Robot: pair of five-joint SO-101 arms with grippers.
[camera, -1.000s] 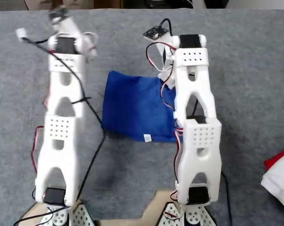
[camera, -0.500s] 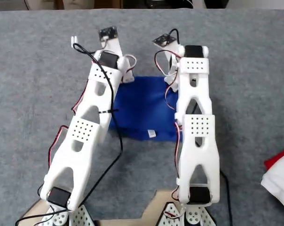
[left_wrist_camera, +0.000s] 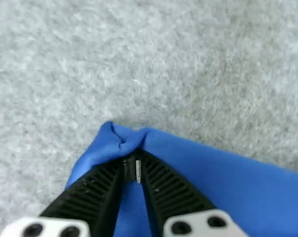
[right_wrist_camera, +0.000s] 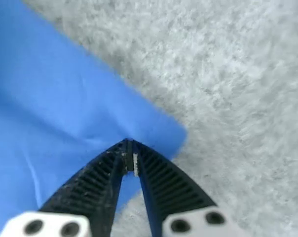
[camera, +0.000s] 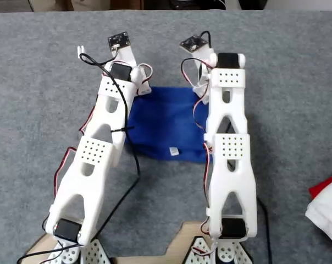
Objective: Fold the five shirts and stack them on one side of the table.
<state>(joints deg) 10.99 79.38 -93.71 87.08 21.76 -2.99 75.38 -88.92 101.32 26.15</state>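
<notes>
Your left gripper is pinched closed on the far left corner of the blue shirt. Your right gripper is pinched closed on its far right corner. The shirt lies on the grey table between the two arms. Red and white garments sit at the right edge.
</notes>
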